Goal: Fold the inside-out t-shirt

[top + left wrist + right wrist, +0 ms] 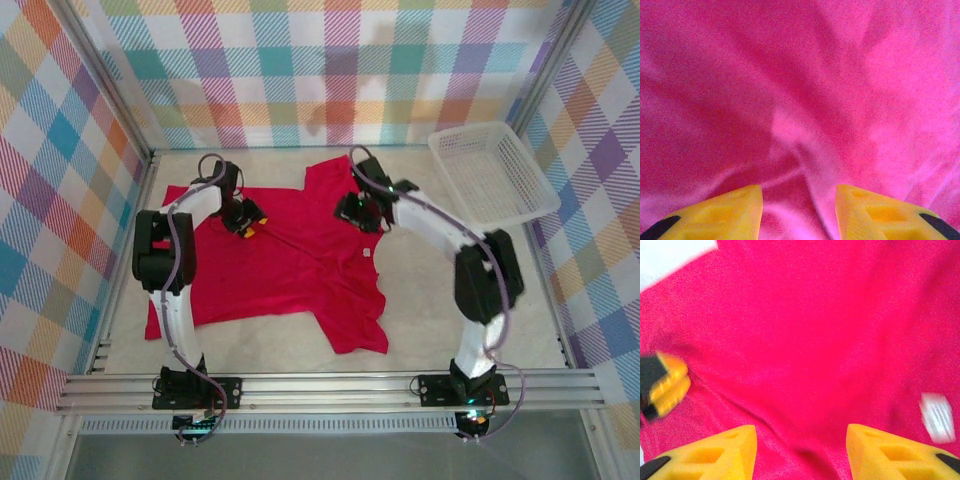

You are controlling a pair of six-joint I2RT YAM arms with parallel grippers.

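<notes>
Now the left gripper (797, 189) and right gripper (801, 428) are seen part open over the t-shirt (300, 262), nothing gripped. If too little cloth is pinched, it could be dropped.

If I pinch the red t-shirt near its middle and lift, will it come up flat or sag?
Probably sag: the t-shirt shows soft ridges and creases by the left gripper, so it looks floppy. Likely light, lying thin on the table. One pinch would likely lift a peak while the rest drags.

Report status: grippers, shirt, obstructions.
Left gripper open, right gripper open, only the left down at the cloth. T-shirt spread out, not yet folded. Basket far right, clear of it.
</notes>
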